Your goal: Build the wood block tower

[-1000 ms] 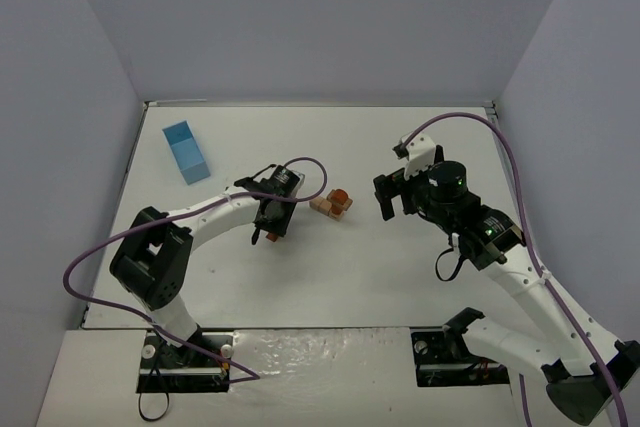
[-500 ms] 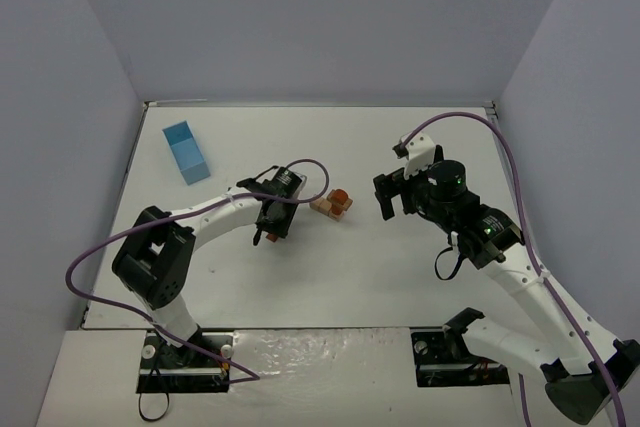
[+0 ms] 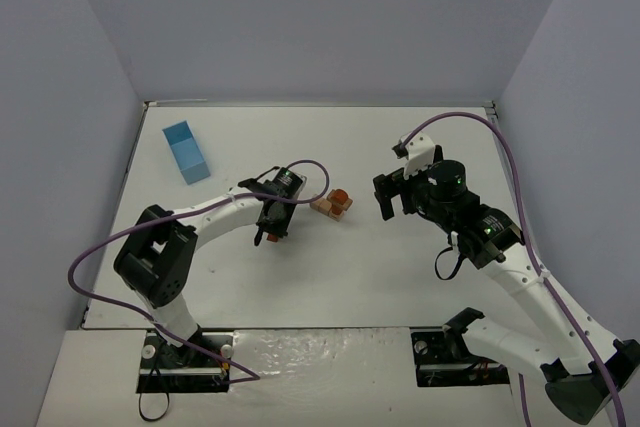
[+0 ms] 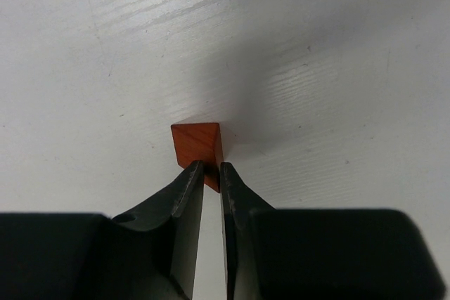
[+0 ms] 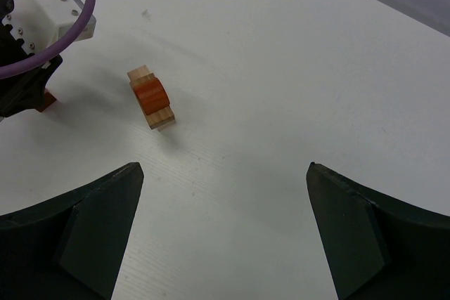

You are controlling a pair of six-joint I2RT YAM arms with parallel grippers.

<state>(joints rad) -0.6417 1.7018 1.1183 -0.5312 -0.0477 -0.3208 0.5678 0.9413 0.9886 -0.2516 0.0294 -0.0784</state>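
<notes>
Our L gripper has its jaws drawn narrow, nipping the near corner of a small reddish-brown wooden block that sits on the white table. R gripper hangs wide apart, holding nothing (it's above the table, right of centre). Btw. the two arms we see a little stack of light-tan and reddish-brown wooden blocks, near the L gripper. A light-blue rectangular box lies well apart, far left.
</notes>
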